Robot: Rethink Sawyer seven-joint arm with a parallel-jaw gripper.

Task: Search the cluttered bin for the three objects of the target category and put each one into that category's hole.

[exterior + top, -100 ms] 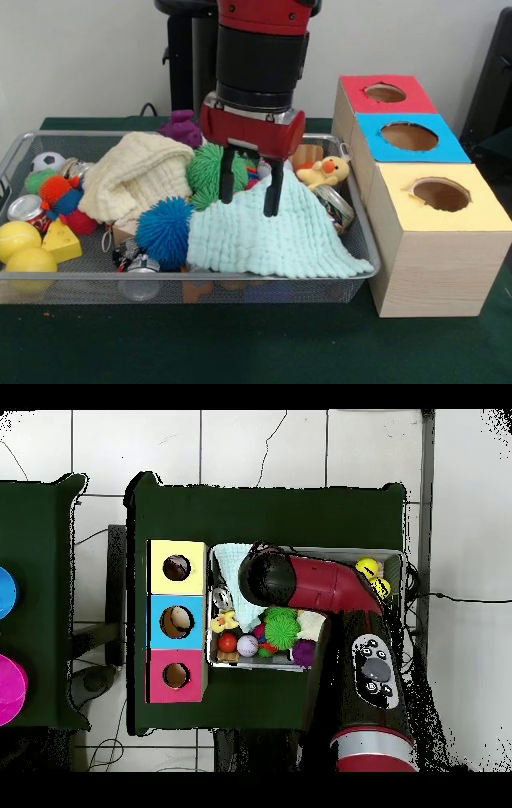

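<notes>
My gripper [250,190] hangs open over the middle of the wire mesh bin [16,152], its two black fingers [227,178] just above the pale blue cloth [264,236] and empty. A green spiky ball [210,172] sits right behind the left finger, a blue spiky ball [164,232] lies to its front left. A cream cloth [132,184] covers things at the left. A yellow duck [326,170] sits at the bin's right. The wooden box at the right has a red-topped hole [385,93], a blue-topped hole [410,136] and a yellow-topped hole [441,194]. In the overhead view the arm [310,584] hides most of the bin [213,659].
The bin's left end holds two yellow balls [20,248], a cheese wedge [62,240], a soda can [28,210], orange and red spiky balls [58,192] and a small football [48,162]. A purple toy [181,128] lies at the back. A can [340,210] lies beside the cloth.
</notes>
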